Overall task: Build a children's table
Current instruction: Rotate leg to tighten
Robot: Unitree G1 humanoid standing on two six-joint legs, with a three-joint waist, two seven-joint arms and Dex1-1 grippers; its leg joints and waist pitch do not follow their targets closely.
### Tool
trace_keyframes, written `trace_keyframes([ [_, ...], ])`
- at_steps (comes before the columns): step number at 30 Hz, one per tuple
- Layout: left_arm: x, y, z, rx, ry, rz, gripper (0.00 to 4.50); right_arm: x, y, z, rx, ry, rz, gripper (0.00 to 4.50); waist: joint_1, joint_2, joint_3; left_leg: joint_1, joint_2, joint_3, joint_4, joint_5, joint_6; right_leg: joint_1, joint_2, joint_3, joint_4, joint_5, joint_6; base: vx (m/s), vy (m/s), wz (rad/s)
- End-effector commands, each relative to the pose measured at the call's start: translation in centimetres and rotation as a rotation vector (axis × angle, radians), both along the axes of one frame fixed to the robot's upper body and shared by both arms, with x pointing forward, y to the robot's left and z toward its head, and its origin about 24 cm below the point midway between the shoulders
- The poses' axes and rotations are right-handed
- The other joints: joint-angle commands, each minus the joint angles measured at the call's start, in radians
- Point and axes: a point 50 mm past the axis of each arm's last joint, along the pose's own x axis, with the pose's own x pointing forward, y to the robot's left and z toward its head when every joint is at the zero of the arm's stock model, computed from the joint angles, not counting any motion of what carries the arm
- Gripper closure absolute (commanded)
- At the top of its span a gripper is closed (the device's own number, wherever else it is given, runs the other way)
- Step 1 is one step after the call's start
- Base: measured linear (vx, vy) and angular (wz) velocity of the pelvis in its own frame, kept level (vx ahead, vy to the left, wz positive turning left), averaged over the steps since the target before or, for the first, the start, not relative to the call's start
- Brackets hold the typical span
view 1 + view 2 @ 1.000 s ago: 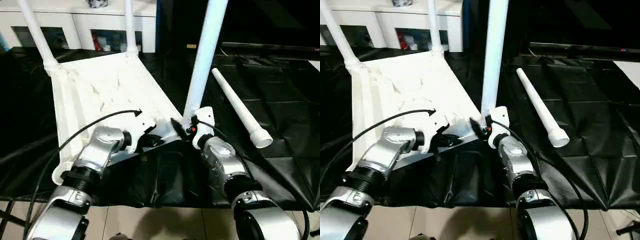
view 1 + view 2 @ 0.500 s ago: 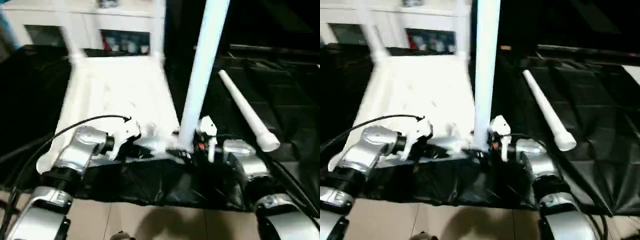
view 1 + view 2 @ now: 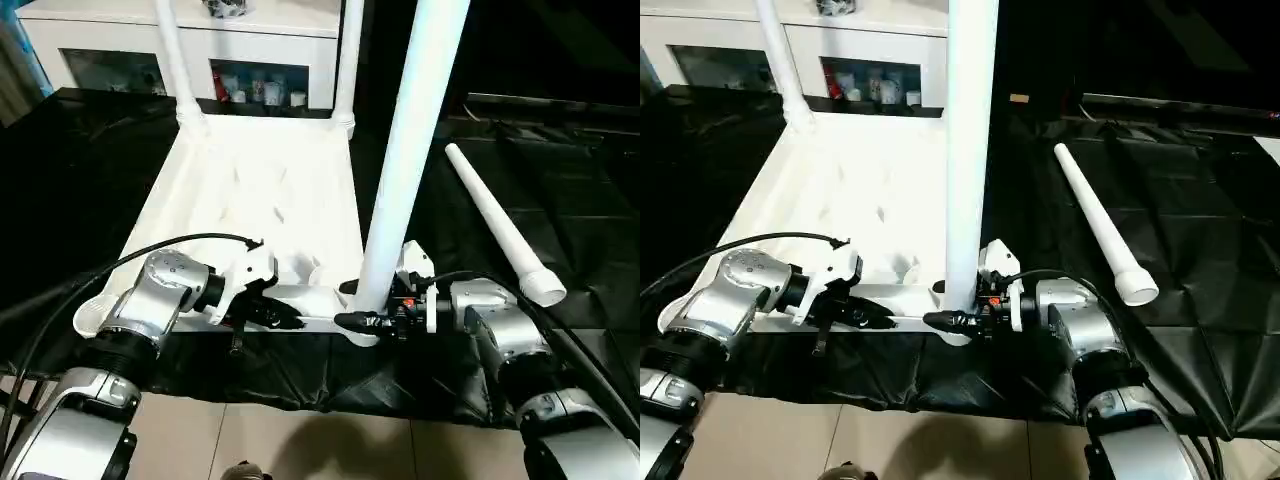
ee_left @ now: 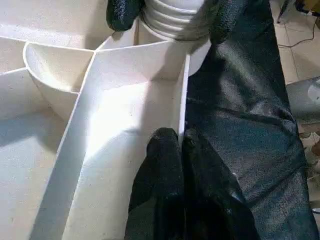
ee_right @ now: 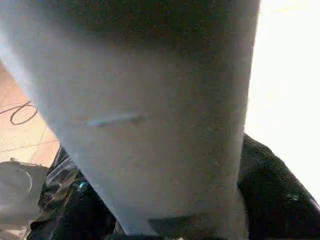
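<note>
The white tabletop (image 3: 260,190) lies underside up on black cloth. Two legs (image 3: 178,70) (image 3: 348,60) stand in its far corner sockets. A third leg (image 3: 410,150) stands upright in the near right socket. My right gripper (image 3: 362,322) is shut on this leg's ribbed base, and its fingers (image 4: 117,12) press against both sides of it. My left gripper (image 4: 177,137) is shut on the tabletop's near rim (image 4: 183,95), a little left of that socket. A fourth leg (image 3: 500,225) lies loose on the cloth to the right.
A white cabinet (image 3: 130,40) with glass doors stands behind the tabletop. Black cloth (image 3: 560,180) covers the work surface, with a dark bar along its far right. Tiled floor (image 3: 300,440) lies just in front of the cloth's near edge.
The camera has shifted. My right gripper has swung round to the side of the near right leg and closed in on its base. My left gripper has kept its hold on the rim.
</note>
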Motion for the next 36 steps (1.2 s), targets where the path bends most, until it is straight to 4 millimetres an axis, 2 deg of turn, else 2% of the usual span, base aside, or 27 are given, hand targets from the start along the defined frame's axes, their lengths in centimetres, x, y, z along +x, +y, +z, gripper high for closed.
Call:
trace_keyframes([
  [1, 1.6, -1.8, 0.6, -0.025, -0.081, 0.148, 4.50, -0.4, 3.8, -0.7, 0.031, 0.004, 0.001, 1.77, -0.005, -0.008, -0.057, 0.008, 0.059, -0.025, -0.065, -0.238, 0.033, 0.044, -0.081, 0.060, -0.077, -0.360, -0.171, 0.000, 0.000, 0.00],
  [2, 1.7, -1.8, 0.6, -0.025, -0.081, 0.151, 4.50, -0.4, 3.8, -0.7, 0.031, 0.004, -0.006, 1.77, -0.007, -0.007, -0.056, 0.009, 0.059, -0.025, -0.066, -0.248, 0.027, 0.042, -0.082, 0.061, -0.079, -0.378, -0.167, 0.000, 0.000, 0.00],
  [3, 1.9, -1.9, 0.6, -0.033, -0.087, 0.185, 4.50, 0.1, 3.8, -0.8, 0.028, -0.006, -0.093, 1.78, -0.012, -0.008, -0.054, 0.012, 0.058, -0.029, -0.068, -0.272, 0.012, 0.039, -0.085, 0.061, -0.085, -0.432, -0.153, 0.000, 0.000, 0.00],
  [4, 2.2, -2.2, 0.8, -0.041, -0.102, 0.233, 4.50, 1.0, 3.6, -0.9, 0.026, -0.025, -0.236, 1.78, -0.015, -0.006, -0.053, 0.018, 0.058, -0.031, -0.068, -0.294, -0.001, 0.035, -0.089, 0.061, -0.094, -0.485, -0.139, 0.000, 0.000, 0.00],
  [6, 2.5, -3.1, 0.9, -0.056, -0.127, 0.291, 4.50, 2.2, 3.2, -1.2, 0.008, -0.032, -0.476, 1.79, -0.027, -0.008, -0.053, 0.017, 0.058, -0.038, -0.073, -0.316, -0.027, 0.036, -0.090, 0.058, -0.096, -0.523, -0.124, 0.000, 0.000, 0.00],
  [7, 2.6, -3.7, 0.9, -0.065, -0.136, 0.312, 4.50, 2.7, 3.0, -1.3, -0.005, -0.036, -0.581, 1.79, -0.037, -0.004, -0.056, 0.017, 0.058, -0.041, -0.075, -0.323, -0.037, 0.037, -0.089, 0.056, -0.095, -0.513, -0.123, 0.000, 0.000, 0.00],
  [9, 2.5, -4.5, 0.9, -0.080, -0.146, 0.339, 4.50, 3.2, 2.8, -1.5, -0.028, -0.036, -0.719, 1.80, -0.048, -0.008, -0.059, 0.016, 0.056, -0.038, -0.073, -0.323, -0.032, 0.037, -0.084, 0.058, -0.095, -0.470, -0.131, 0.000, 0.000, 0.00],
  [11, 2.6, -5.2, 0.9, -0.096, -0.154, 0.375, 4.50, 3.5, 2.6, -1.8, -0.044, -0.018, -0.839, 1.80, -0.051, -0.007, -0.061, 0.013, 0.052, -0.033, -0.069, -0.301, -0.013, 0.037, -0.080, 0.060, -0.091, -0.403, -0.148, 0.000, 0.000, 0.00],
  [12, 2.6, -5.6, 0.9, -0.101, -0.162, 0.393, 4.50, 3.7, 2.6, -1.9, -0.054, -0.009, -0.892, 1.80, -0.050, -0.002, -0.062, 0.013, 0.051, -0.030, -0.067, -0.278, -0.002, 0.037, -0.080, 0.063, -0.087, -0.362, -0.161, 0.000, 0.000, 0.00],
  [13, 2.5, -6.2, 0.9, -0.110, -0.175, 0.409, 4.50, 3.8, 2.9, -2.0, -0.064, -0.010, -0.935, 1.80, -0.054, -0.006, -0.065, 0.007, 0.050, -0.029, -0.067, -0.250, 0.006, 0.043, -0.076, 0.062, -0.081, -0.314, -0.169, 0.000, 0.000, 0.00],
  [15, 2.5, -6.7, 0.8, -0.115, -0.181, 0.405, 4.50, 3.8, 3.2, -1.8, -0.044, -0.016, -0.941, 1.80, -0.053, -0.006, -0.067, 0.004, 0.048, -0.025, -0.064, -0.211, 0.024, 0.047, -0.073, 0.061, -0.074, -0.248, -0.181, 0.000, 0.000, 0.00],
  [16, 2.4, -7.0, 0.7, -0.111, -0.194, 0.397, 4.50, 3.9, 3.5, -1.5, -0.014, -0.028, -0.943, 1.80, -0.051, -0.003, -0.068, 0.004, 0.047, -0.024, -0.062, -0.198, 0.036, 0.048, -0.075, 0.061, -0.072, -0.221, -0.187, 0.000, 0.000, 0.00],
  [17, 2.4, -7.0, 0.7, -0.111, -0.196, 0.396, 4.50, 3.9, 3.6, -1.5, -0.011, -0.029, -0.943, 1.24, -0.051, -0.004, -0.069, 0.002, 0.047, -0.023, -0.061, -0.190, 0.041, 0.050, -0.073, 0.061, -0.071, -0.206, -0.190, 0.000, 0.000, 0.00],
  [19, 2.5, -7.0, 0.6, -0.098, -0.205, 0.392, 4.50, 4.1, 3.9, -1.0, 0.017, -0.047, -0.953, 1.10, -0.051, 0.002, -0.069, 0.001, 0.047, -0.023, -0.061, -0.182, 0.051, 0.050, -0.073, 0.060, -0.068, -0.180, -0.202, 0.000, 0.000, 0.00],
  [21, 2.5, -6.9, 0.6, -0.096, -0.205, 0.395, 4.50, 4.3, 3.9, -0.9, 0.015, -0.057, -0.964, 1.06, -0.054, 0.002, -0.066, 0.003, 0.048, -0.024, -0.062, -0.197, 0.047, 0.050, -0.072, 0.059, -0.070, -0.201, -0.206, 0.000, 0.000, 0.00],
  [24, 2.5, -6.8, 0.6, -0.092, -0.209, 0.391, 4.50, 4.4, 3.6, -0.6, 0.007, -0.090, -0.959, 0.65, -0.056, 0.007, -0.064, 0.004, 0.049, -0.024, -0.064, -0.229, 0.038, 0.049, -0.072, 0.059, -0.076, -0.246, -0.197, 0.000, 0.000, 0.00],
  [26, 2.4, -6.8, 0.5, -0.093, -0.204, 0.377, 4.50, 4.5, 3.0, -0.2, -0.004, -0.147, -0.923, 0.63, -0.057, 0.017, -0.064, 0.005, 0.049, -0.026, -0.065, -0.248, 0.029, 0.050, -0.072, 0.059, -0.078, -0.257, -0.192, 0.000, 0.000, 0.00],
  [27, 2.3, -6.8, 0.5, -0.096, -0.200, 0.373, 4.50, 4.5, 2.8, -0.1, -0.006, -0.159, -0.913, 0.63, -0.058, 0.013, -0.064, 0.005, 0.049, -0.025, -0.064, -0.252, 0.031, 0.050, -0.071, 0.059, -0.078, -0.253, -0.193, 0.000, 0.000, 0.00],
  [28, 2.3, -6.8, 0.4, -0.098, -0.200, 0.376, 4.50, 4.3, 2.4, 0.0, -0.009, -0.187, -0.884, 0.63, -0.057, 0.012, -0.064, 0.004, 0.049, -0.026, -0.063, -0.245, 0.033, 0.052, -0.071, 0.059, -0.076, -0.246, -0.195, 0.000, 0.000, 0.00],
  [29, 2.2, -6.8, 0.3, -0.101, -0.195, 0.375, 4.50, 4.2, 2.0, 0.1, -0.019, -0.209, -0.860, 0.63, -0.056, 0.016, -0.065, 0.003, 0.049, -0.024, -0.061, -0.227, 0.043, 0.052, -0.070, 0.060, -0.073, -0.211, -0.201, 0.000, 0.000, 0.00],
  [30, 2.2, -6.8, 0.3, -0.101, -0.195, 0.375, 4.50, 4.2, 1.9, 0.1, -0.020, -0.211, -0.858, 0.63, -0.056, 0.016, -0.065, 0.003, 0.049, -0.024, -0.061, -0.227, 0.043, 0.052, -0.070, 0.060, -0.073, -0.211, -0.201, 0.000, 0.000, 0.00],
  [31, 2.1, -6.9, 0.2, -0.102, -0.197, 0.379, 4.50, 3.6, 0.8, 0.2, -0.021, -0.231, -0.803, 0.63, -0.052, 0.012, -0.064, -0.001, 0.046, -0.022, -0.057, -0.197, 0.067, 0.059, -0.067, 0.060, -0.071, -0.164, -0.200, 0.000, 0.000, 0.00],
  [33, 2.0, -6.9, 0.0, -0.105, -0.194, 0.378, 4.50, 3.1, -0.1, 0.3, -0.008, -0.224, -0.774, 0.63, -0.048, 0.009, -0.066, -0.002, 0.046, -0.023, -0.055, -0.175, 0.091, 0.060, -0.067, 0.059, -0.067, -0.142, -0.202, 0.000, 0.000, 0.00],
  [34, 2.1, -6.9, 0.1, -0.113, -0.202, 0.391, 4.50, 2.7, -0.8, 0.5, -0.003, -0.224, -0.755, 0.63, -0.049, 0.005, -0.066, -0.004, 0.047, -0.023, -0.055, -0.174, 0.096, 0.059, -0.069, 0.059, -0.068, -0.149, -0.202, 0.000, 0.000, 0.00],
  [36, 2.2, -6.9, 0.3, -0.141, -0.206, 0.415, 4.50, 1.9, -2.0, 0.9, 0.006, -0.231, -0.716, 0.63, -0.046, 0.005, -0.063, -0.002, 0.047, -0.023, -0.055, -0.180, 0.104, 0.059, -0.068, 0.058, -0.074, -0.189, -0.193, 0.000, 0.000, 0.00],
])
